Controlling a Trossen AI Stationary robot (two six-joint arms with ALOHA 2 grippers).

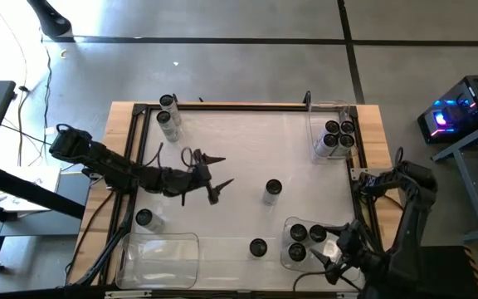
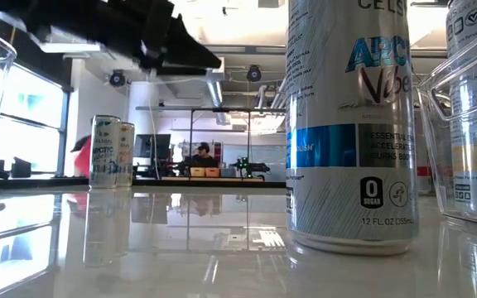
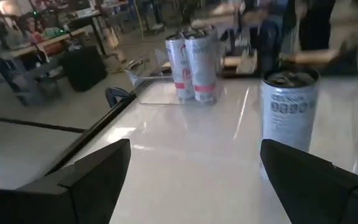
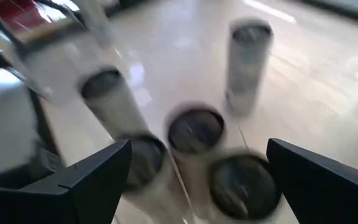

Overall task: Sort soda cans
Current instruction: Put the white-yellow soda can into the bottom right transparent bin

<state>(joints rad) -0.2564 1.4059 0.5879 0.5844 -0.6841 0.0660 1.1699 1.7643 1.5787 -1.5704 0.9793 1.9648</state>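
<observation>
Left gripper (image 1: pixel 214 178) hangs over table centre-left, fingers spread, holding nothing. Right gripper (image 1: pixel 338 249) at near right, fingers spread, released, just beside clear plastic bin (image 1: pixel 287 228) holding three silvery-grey soda cans with dark tops (image 1: pixel 304 241). Four more cans in clear bin at far right (image 1: pixel 312 124). Two cans at far left (image 1: pixel 168 116). Single cans at table centre (image 1: pixel 273 190), near centre (image 1: pixel 257 247), near left (image 1: pixel 144 218). Large clear bin at near left (image 1: pixel 160 262).

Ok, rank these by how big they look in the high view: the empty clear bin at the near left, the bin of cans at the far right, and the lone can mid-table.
1. Empty clear bin, largest.
2. Far-right bin holding cans.
3. Lone can, smallest by far.
</observation>
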